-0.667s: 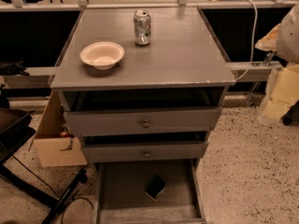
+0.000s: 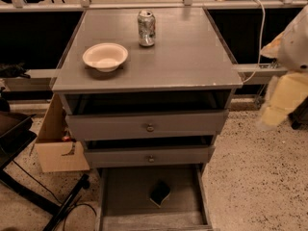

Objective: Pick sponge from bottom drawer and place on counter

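The sponge (image 2: pixel 160 193) is a small dark block lying on the floor of the open bottom drawer (image 2: pixel 125 196), near its middle. The counter (image 2: pixel 183 57) is the flat grey top of the cabinet. My gripper (image 2: pixel 276 112) hangs at the far right edge of the view, beside the cabinet and higher than the top drawer. It is well away from the sponge and to its upper right. It appears as a blurred cream and white shape.
A cream bowl (image 2: pixel 105 56) and a soda can (image 2: pixel 146 28) stand on the counter. The two upper drawers (image 2: pixel 150 127) with round knobs are slightly open. A cardboard box (image 2: pixel 55 148) and black stand legs (image 2: pixel 29 196) sit on the floor to the left.
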